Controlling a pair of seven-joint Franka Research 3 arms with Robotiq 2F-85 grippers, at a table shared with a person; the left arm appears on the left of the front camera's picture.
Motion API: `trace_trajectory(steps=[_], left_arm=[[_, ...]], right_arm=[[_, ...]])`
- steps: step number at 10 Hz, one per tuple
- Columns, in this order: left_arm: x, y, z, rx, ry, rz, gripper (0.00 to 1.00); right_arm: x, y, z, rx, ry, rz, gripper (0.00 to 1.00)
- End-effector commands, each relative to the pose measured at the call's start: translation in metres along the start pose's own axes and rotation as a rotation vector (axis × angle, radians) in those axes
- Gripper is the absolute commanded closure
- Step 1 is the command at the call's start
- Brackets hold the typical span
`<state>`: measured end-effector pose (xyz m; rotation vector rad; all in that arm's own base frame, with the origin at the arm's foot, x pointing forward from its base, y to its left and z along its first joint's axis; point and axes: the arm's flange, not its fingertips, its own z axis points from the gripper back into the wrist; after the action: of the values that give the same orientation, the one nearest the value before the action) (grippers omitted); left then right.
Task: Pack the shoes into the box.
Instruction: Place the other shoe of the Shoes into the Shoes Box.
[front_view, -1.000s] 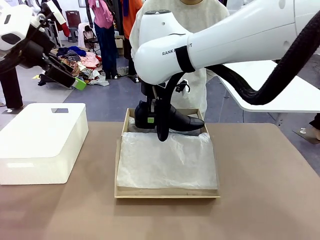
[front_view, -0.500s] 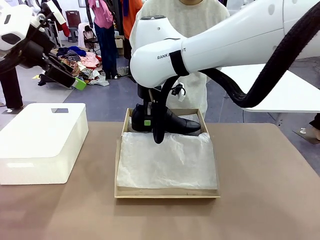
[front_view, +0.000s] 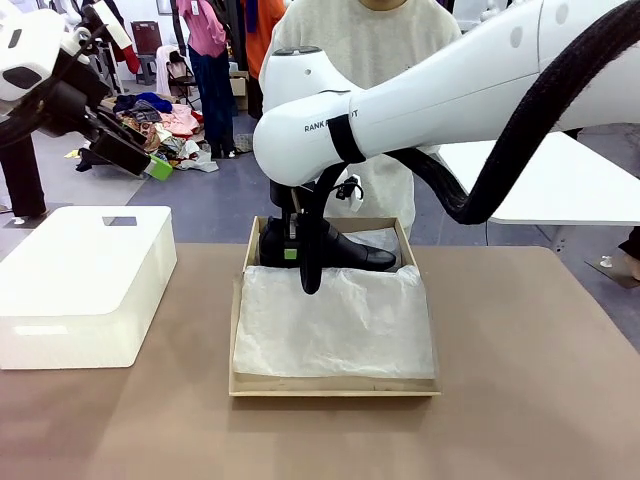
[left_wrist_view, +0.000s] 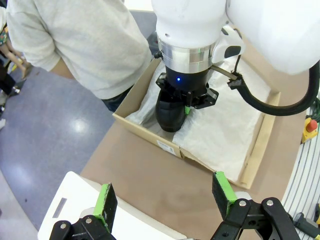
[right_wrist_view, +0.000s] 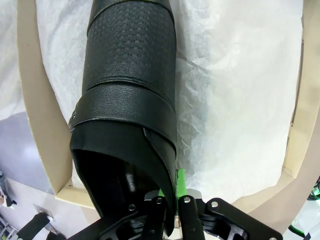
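Shoe (front_view: 352, 251) at box (front_view: 335, 386) far end over tissue paper (front_view: 335, 320); right wrist view shows right hand (right_wrist_view: 170, 199) clenched on its heel collar, left wrist view left hand (left_wrist_view: 165, 196) released.

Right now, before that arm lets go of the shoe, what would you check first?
1. Grip: right end effector shut on the shoe at its heel end: ok.
2. Position: shoe within the walls of the box, at its far end: ok.
3. Contact: shoe resting on the tissue paper: cannot tell.
4. Safety: hands of the person clear of the box: cannot tell.
5. Other arm: left end effector open, well apart, above the white plastic box: ok.
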<state>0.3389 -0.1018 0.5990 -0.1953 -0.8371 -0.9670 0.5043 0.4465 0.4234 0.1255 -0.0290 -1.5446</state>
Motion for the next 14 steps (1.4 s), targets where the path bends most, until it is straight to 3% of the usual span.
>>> trace_trajectory(steps=[1,6,11,14], left_arm=[[0.000,0.000,0.001,-0.009,-0.005,-0.002,0.00],[0.000,0.000,0.001,-0.009,-0.005,-0.002,0.00],[0.000,0.000,0.001,-0.009,-0.005,-0.002,0.00],[0.000,0.000,0.001,-0.009,-0.005,-0.002,0.00]], right_arm=[[-0.007,0.005,0.002,0.016,-0.017,-0.030,1.00],[-0.008,0.007,-0.004,0.021,-0.009,-0.036,1.00],[-0.001,0.007,0.011,0.018,0.006,-0.059,0.03],[0.003,0.005,0.034,0.033,0.007,-0.067,0.00]])
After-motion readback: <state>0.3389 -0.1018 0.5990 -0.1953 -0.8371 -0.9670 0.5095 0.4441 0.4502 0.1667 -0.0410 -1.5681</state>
